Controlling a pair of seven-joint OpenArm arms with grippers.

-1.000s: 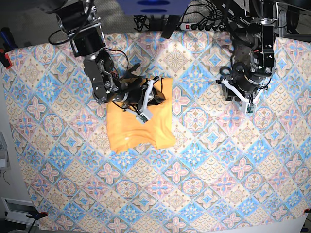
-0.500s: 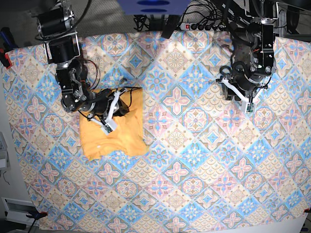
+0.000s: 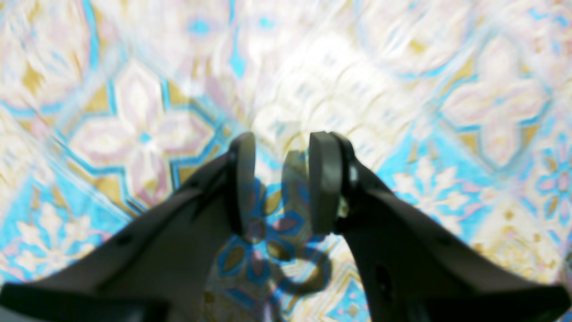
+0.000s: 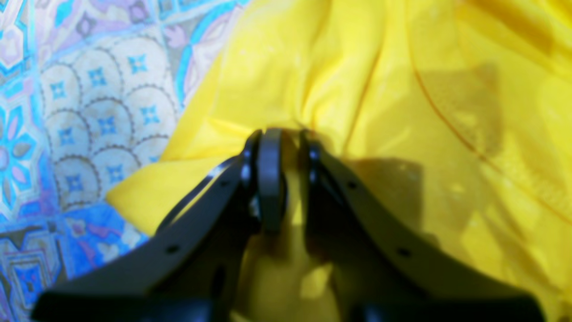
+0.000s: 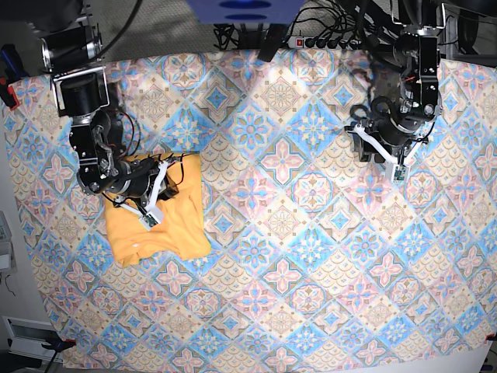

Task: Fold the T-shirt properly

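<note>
— Jaws of the right gripper (image 4: 286, 179) pinch the T-shirt (image 5: 159, 221), bunched at the tablecloth's (image 5: 295, 256) left side.

— Folded?

— Seemingly compact, still rumpled. Left gripper (image 3: 279, 179) hovers apart, jaws parted, empty.

A patterned tablecloth (image 5: 295, 256) lies below a power strip (image 5: 326, 40).

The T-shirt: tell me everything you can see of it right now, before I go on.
The T-shirt is a plain orange-yellow, soft-looking fabric, folded into a compact, roughly rectangular bundle lying flat on the patterned tablecloth near its left side in the base view. Its surface is creased, with ridges and a thin seam line showing in the right wrist view. The right gripper sits on its upper edge, jaws pinched on a fold of cloth. No lettering or tag is visible.
</note>
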